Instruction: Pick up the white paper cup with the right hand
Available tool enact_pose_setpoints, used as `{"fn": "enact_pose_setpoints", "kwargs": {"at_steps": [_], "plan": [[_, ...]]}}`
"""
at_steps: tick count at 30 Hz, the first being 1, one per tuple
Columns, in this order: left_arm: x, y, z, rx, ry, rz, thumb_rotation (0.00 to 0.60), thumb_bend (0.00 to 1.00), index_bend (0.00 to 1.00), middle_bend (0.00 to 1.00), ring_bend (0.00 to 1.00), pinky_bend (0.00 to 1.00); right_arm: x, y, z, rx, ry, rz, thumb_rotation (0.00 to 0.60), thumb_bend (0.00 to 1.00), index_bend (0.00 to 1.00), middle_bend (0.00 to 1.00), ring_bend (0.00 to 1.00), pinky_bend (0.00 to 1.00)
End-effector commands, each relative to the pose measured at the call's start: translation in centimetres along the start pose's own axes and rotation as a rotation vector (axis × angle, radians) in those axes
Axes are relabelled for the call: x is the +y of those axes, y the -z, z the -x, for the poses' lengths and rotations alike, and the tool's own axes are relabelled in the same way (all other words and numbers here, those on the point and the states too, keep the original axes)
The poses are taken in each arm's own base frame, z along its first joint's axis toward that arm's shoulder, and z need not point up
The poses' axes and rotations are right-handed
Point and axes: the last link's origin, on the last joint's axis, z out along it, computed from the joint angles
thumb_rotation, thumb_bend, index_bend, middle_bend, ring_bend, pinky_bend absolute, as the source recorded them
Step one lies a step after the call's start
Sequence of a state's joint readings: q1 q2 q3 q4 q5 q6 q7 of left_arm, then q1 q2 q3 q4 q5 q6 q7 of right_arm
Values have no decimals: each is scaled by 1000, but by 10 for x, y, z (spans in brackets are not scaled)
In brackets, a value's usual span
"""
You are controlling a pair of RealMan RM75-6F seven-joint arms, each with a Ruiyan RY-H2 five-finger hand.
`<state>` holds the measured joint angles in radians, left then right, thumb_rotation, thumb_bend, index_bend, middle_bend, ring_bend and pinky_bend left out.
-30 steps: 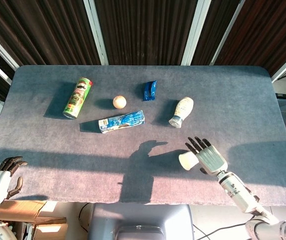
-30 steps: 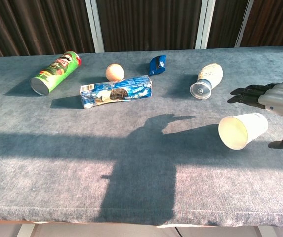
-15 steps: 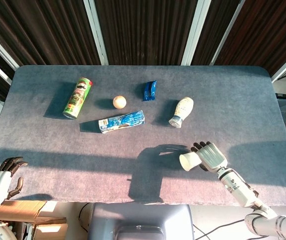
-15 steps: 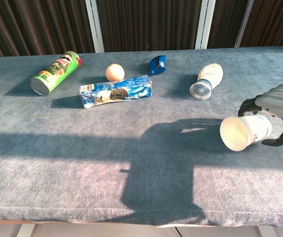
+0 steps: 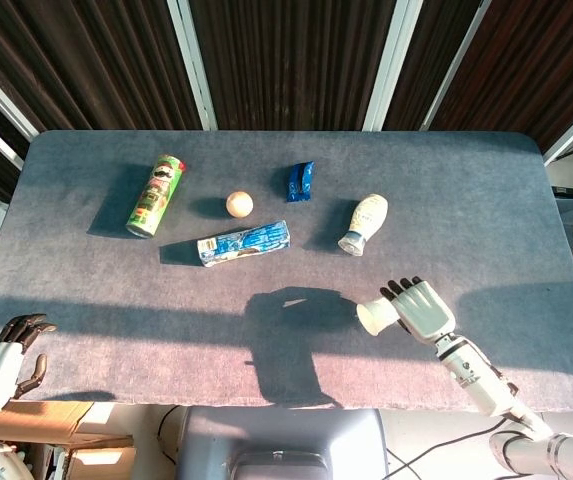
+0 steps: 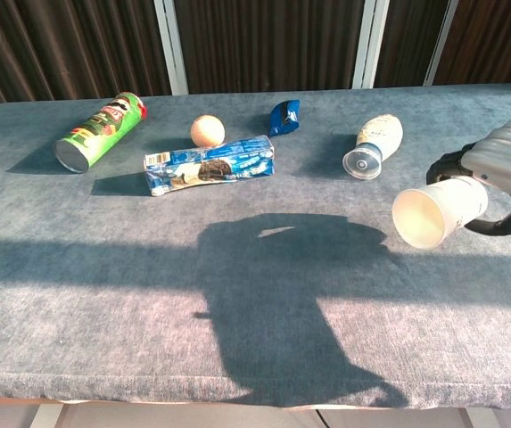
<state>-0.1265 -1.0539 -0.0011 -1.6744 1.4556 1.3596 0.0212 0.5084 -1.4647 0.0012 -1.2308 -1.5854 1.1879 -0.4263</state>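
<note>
Blue-grey cloth table [image 5: 106,290], dark slatted wall [image 5: 296,60] behind

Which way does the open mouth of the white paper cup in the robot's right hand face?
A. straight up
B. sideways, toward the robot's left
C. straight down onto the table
B: the white paper cup lies on its side in the right hand, its round opening facing left.
</note>
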Motion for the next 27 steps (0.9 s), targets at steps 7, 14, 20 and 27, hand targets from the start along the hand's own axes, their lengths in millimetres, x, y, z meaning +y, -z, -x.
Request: {"fn": "enact_pose_setpoints", "kwargs": {"at_steps": [7, 14, 20, 27], "plan": [[1, 0, 0, -1, 2, 3, 600, 553, 291, 165, 134, 388, 0, 7, -29, 190, 676, -76, 600, 653, 666, 490, 499, 668], [1, -1, 1, -5, -1, 4, 600, 552, 291, 166, 134, 388, 1, -2, -33, 139, 964, -59, 600, 655, 662, 492, 490, 651], [2, -1, 2, -8, -4, 5, 600, 552, 291, 166, 134, 388, -17, -9, -26, 57, 1131, -56, 600, 655, 645, 492, 469, 623], [2, 0, 1, -6, -2, 5, 600, 552, 291, 166, 135, 388, -35, -11, -19, 16, 1202, -83, 600, 655, 628, 492, 463, 605]]}}
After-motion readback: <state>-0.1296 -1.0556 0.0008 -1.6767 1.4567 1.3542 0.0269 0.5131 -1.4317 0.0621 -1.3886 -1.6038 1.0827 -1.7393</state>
